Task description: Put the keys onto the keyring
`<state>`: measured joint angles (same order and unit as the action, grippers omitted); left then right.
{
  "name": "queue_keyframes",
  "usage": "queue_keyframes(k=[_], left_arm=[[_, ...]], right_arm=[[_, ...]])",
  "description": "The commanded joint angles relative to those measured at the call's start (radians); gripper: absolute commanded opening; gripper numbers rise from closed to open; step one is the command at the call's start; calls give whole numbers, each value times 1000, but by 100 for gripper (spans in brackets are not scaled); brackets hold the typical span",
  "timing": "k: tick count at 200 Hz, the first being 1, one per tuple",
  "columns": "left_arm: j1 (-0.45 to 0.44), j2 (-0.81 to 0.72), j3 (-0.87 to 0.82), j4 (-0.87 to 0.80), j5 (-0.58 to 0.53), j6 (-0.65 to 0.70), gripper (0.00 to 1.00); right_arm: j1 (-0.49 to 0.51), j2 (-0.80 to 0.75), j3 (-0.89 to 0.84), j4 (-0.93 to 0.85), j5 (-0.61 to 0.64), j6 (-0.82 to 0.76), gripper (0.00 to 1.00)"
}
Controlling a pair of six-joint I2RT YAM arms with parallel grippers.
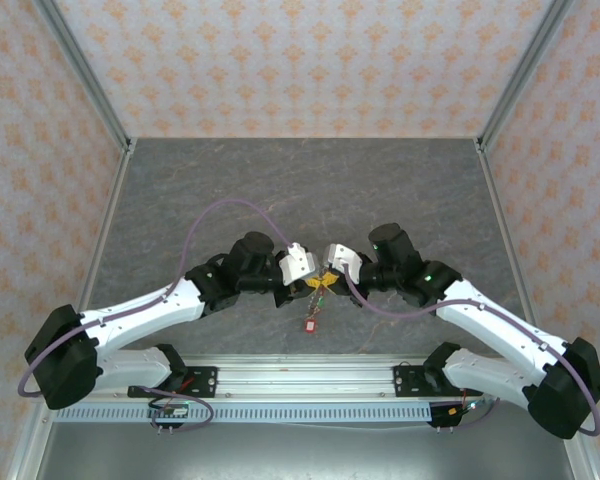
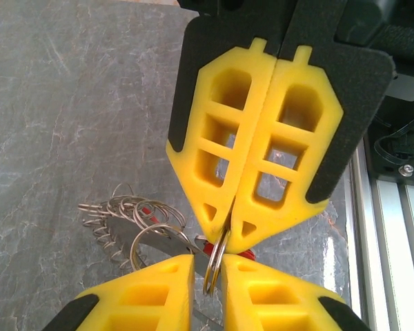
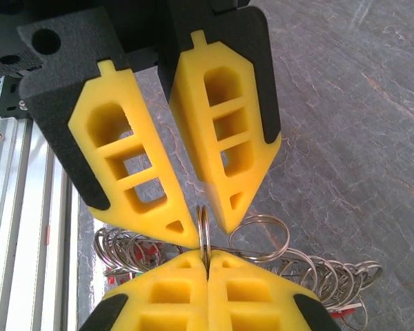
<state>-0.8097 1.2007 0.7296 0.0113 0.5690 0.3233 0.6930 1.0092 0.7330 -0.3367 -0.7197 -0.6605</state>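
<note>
Found the right gripper (image 2: 229, 234) pressed together on the rim of the keyring (image 2: 214, 272), at the middle of the table (image 2: 62, 103), not far from the near rail (image 2: 393, 227). Found the left gripper (image 3: 207, 231) narrowly spread, straddling the same keyring from the opposite side with no clamp visible. Judged this a two-sided hold: one side to fix the keyring steady, the other placed to take or pry its coil so that one of the keys (image 1: 310, 323) can be fed on. Could not confirm whether the coil is parted.

Noted the keyring standing on edge, seen as a thin upright line in both wrist views. Judged its plane to run left to right between the two grippers, with its flat faces turned near and far. Being round, no true long axis; open centre hidden by the edge-on view.

Noted red heads bunched with a string of small wire loops (image 3: 317, 272) beneath the fingers, and one larger loop (image 3: 259, 238) just beside the pinched rim. Logged one red key just near of the meeting point in the top view, with a green key (image 1: 320, 291) just beyond it. Could not tell whether these hang or lie, nor which are already threaded.
</note>
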Motion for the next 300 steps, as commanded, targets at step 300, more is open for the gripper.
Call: queue_keyframes(k=[300], left_arm=[[-5,-88,-104,278,-46,-148,0]], right_arm=[[-4,-132,-125,282,43,173,19]])
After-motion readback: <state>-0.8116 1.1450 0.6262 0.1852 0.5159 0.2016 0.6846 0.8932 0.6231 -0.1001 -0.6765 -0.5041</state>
